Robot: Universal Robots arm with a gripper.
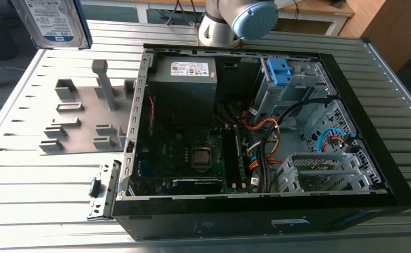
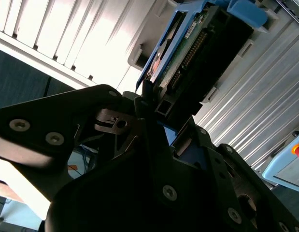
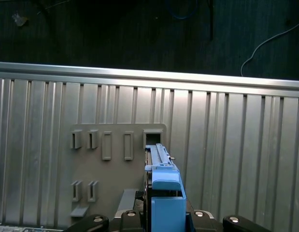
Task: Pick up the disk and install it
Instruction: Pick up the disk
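My black tool (image 2: 155,107) is pinching one edge of the flat silver-grey hard disk (image 2: 188,48) in its blue plastic frame, held in the air over the grey slotted holder plate (image 3: 118,159). Such a narrow edge grip could let it tilt or slip. Below is the ribbed metal worktop (image 3: 236,145); farther off stands the open black computer case (image 1: 191,221).

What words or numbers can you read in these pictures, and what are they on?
Nothing can be made out well enough to quote.
On the disk: a white and blue label, print too small to read.
On the power supply: a white sticker, print too small to read.
On the computer case: a small label, too small to read.
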